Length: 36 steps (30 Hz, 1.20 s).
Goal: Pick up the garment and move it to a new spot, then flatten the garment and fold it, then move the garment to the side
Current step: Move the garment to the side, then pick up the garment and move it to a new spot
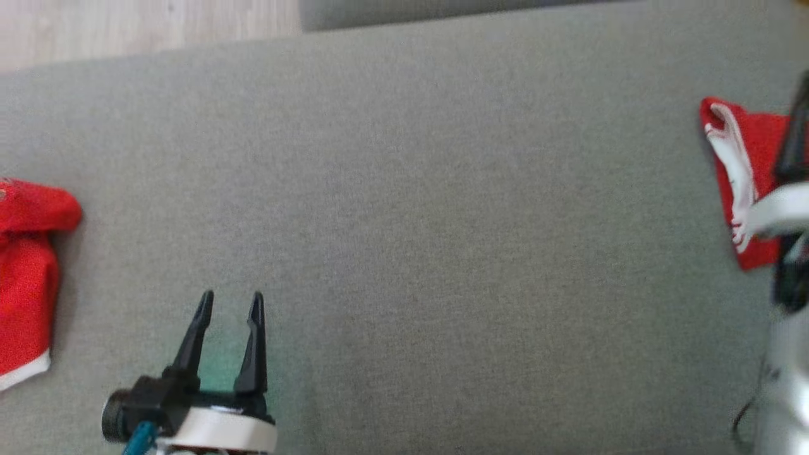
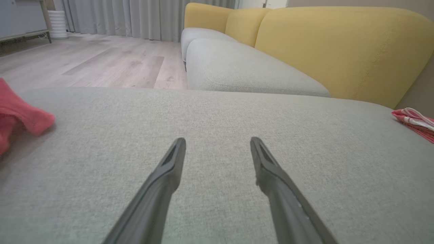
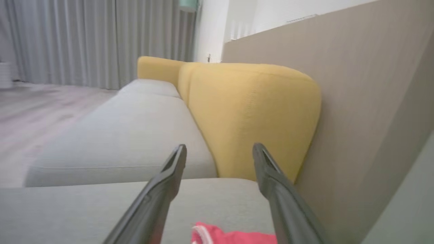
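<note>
A folded red garment [image 1: 739, 183] with white trim lies on the grey cushion [image 1: 442, 221] at the far right. It also appears at the right edge of the left wrist view [image 2: 415, 121] and at the bottom of the right wrist view [image 3: 230, 235]. My right gripper [image 3: 218, 149] hangs just above it, open, with nothing between its fingers. The right arm's pale wrist [image 1: 784, 212] covers part of the cloth. My left gripper [image 1: 231, 296] is open over bare cushion at the lower left [image 2: 217, 142], holding nothing.
Another red garment [image 1: 25, 272] with a white hem lies at the cushion's left edge [image 2: 20, 118]. A yellow sofa back [image 2: 339, 47] and a tan wall [image 3: 356, 101] stand beyond the right side. Wooden floor [image 2: 101, 57] lies past the far edge.
</note>
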Available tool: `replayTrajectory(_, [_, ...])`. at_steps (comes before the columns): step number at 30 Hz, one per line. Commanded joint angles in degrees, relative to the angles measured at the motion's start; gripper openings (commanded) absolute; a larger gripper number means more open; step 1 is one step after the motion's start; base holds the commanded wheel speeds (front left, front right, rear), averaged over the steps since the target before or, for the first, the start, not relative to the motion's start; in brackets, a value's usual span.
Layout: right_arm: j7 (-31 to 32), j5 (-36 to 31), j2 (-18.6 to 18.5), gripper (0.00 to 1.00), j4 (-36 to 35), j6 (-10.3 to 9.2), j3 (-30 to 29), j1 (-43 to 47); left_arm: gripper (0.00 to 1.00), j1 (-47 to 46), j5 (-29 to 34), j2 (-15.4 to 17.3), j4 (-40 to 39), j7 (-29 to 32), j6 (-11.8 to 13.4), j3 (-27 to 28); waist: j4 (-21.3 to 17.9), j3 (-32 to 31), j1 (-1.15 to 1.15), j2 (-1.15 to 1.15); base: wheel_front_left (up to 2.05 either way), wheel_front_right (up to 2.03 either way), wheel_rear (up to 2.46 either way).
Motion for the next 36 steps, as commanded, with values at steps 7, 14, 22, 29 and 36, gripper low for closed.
replayTrajectory(7, [-4.2,10.1,1.0,1.0,-7.7,0.39,12.1,17.2,1.0,2.6,0.2,-1.3,-0.2,-0.5,0.4,4.3,2.5,-7.7,0.01,0.0,0.0,0.0,0.0])
replayTrajectory(14, [-9.1,13.8,1.0,1.0,-0.9,0.39,15.7,27.8,1.0,4.1,0.6,-1.7,0.8,-0.5,0.7,5.5,4.0,-10.2,0.01,0.0,0.0,0.0,0.0])
replayTrajectory(22, [-9.8,14.4,1.0,1.0,2.5,0.39,18.8,31.3,1.0,4.7,1.3,-1.8,1.9,-0.5,0.4,4.5,4.0,-11.1,0.01,0.0,0.0,0.0,0.0])
replayTrajectory(29, [-9.8,14.7,1.0,1.0,1.8,0.39,19.2,31.9,1.0,4.2,1.3,-1.8,2.3,-0.5,0.2,3.5,4.9,-11.2,0.01,0.0,0.0,0.0,0.0])
replayTrajectory(36, [-9.8,15.5,1.0,1.0,0.3,0.39,19.8,32.6,1.0,3.9,1.1,-1.8,2.6,-0.5,0.2,2.5,9.7,-11.5,0.01,0.0,0.0,0.0,0.0])
